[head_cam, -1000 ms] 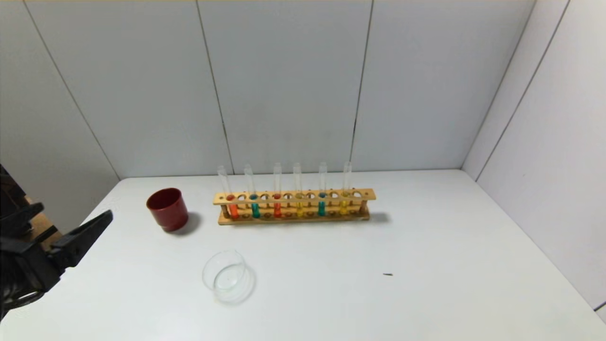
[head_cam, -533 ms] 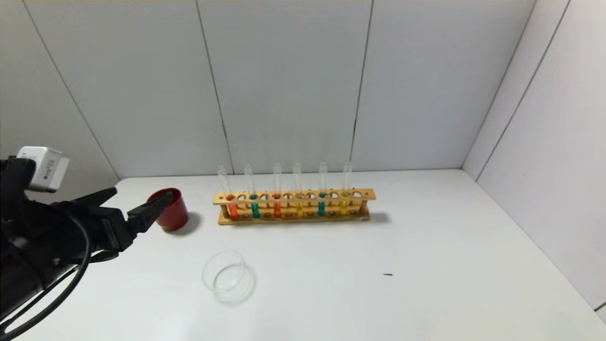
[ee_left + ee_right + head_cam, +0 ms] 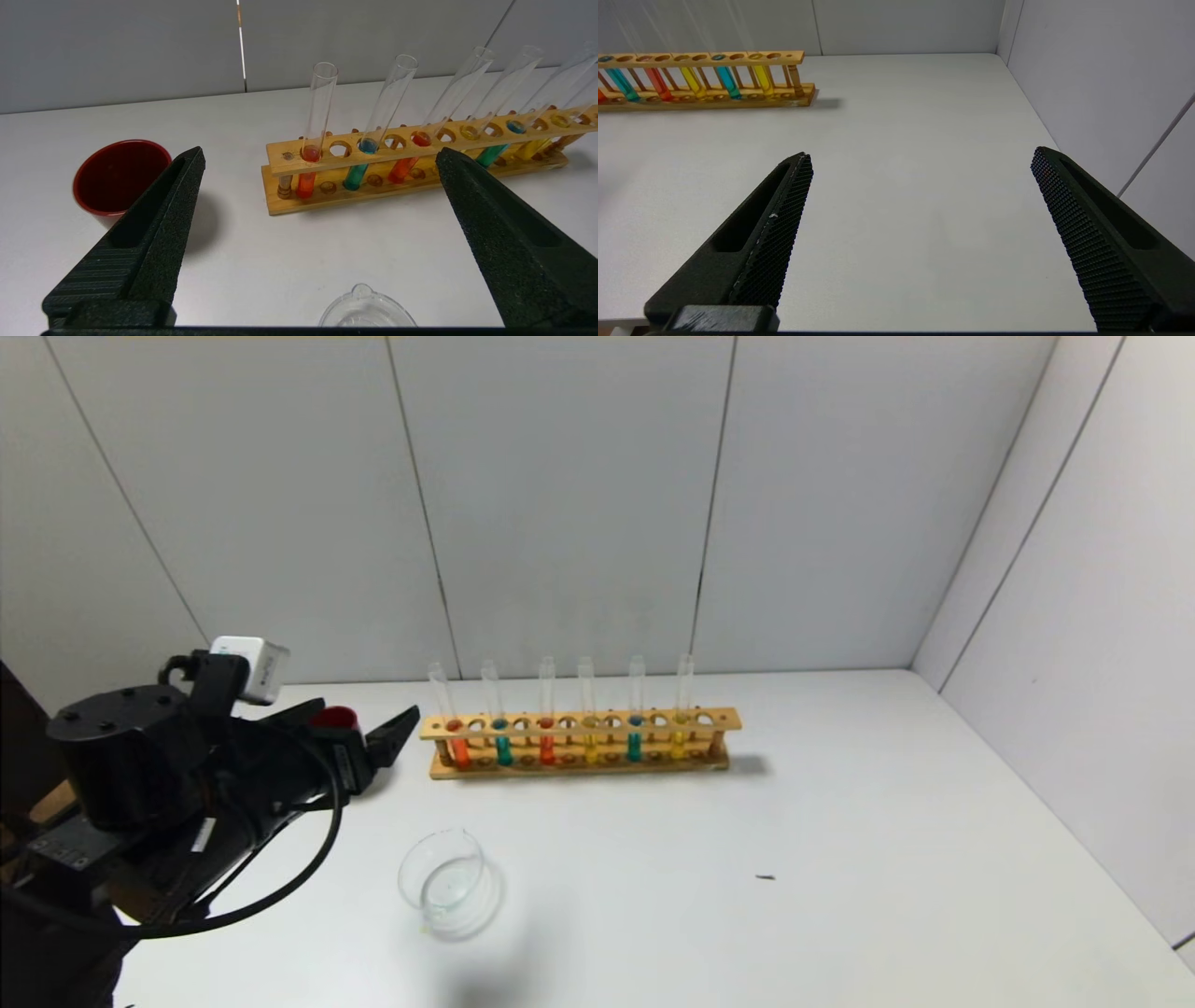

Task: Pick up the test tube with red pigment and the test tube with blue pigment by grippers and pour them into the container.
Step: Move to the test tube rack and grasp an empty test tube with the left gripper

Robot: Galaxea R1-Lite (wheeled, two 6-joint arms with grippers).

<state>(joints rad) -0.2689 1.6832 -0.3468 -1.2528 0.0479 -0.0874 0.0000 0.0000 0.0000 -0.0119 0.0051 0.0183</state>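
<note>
red cup [image 3: 117, 175] — upright, left of rack | wooden rack [image 3: 579, 744] — yellow tubes [image 3: 589, 747] upright

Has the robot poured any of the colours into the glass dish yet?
Not yet. The container is empty, and the red tube and blue tube stand in the wooden rack. The left gripper is open beside the rack, holding nothing. The right gripper is open too. Picking up and pouring remain.

left end effector [image 3: 369, 733] raised, spread wide, right end effector [image 3: 920, 161] spread
</note>
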